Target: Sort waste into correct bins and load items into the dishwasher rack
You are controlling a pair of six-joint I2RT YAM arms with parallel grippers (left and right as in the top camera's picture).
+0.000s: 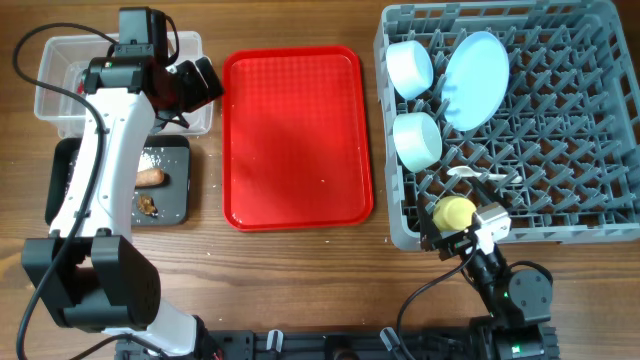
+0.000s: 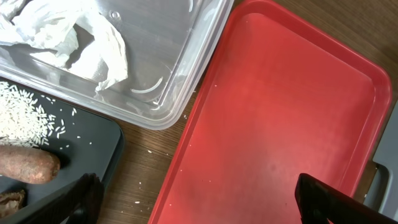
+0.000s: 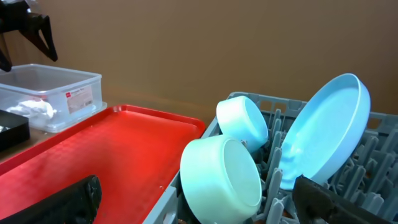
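My left gripper [image 1: 203, 82] [image 2: 199, 205] is open and empty, between the clear tub [image 1: 60, 75] [image 2: 186, 68] and the red tray. Crumpled white paper [image 2: 68, 37] lies in the tub. The black tray [image 1: 172, 195] [image 2: 93, 137] holds the sausage piece [image 1: 150, 178] [image 2: 28, 167], rice grains [image 2: 25, 115] and dark crumbs [image 1: 148, 205]. The grey rack [image 1: 560, 150] [image 3: 168, 199] holds the plate [image 1: 475, 80] [image 3: 323, 130], two bowls [image 1: 410, 68] [image 1: 417, 140] [image 3: 224, 180], the yellow cup [image 1: 453, 212] and the white spoon [image 1: 475, 176]. My right gripper [image 1: 447, 235] [image 3: 199, 205] is open and empty at the rack's front left corner. The red wrapper is out of view.
The flat red serving tray [image 1: 295, 140] [image 2: 280, 124] [image 3: 93, 155] lies between the bins and the rack, with a few grains on it. Loose grains dot the wood beside the black tray. The far bowl [image 3: 242, 124] leans against pegs next to the plate.
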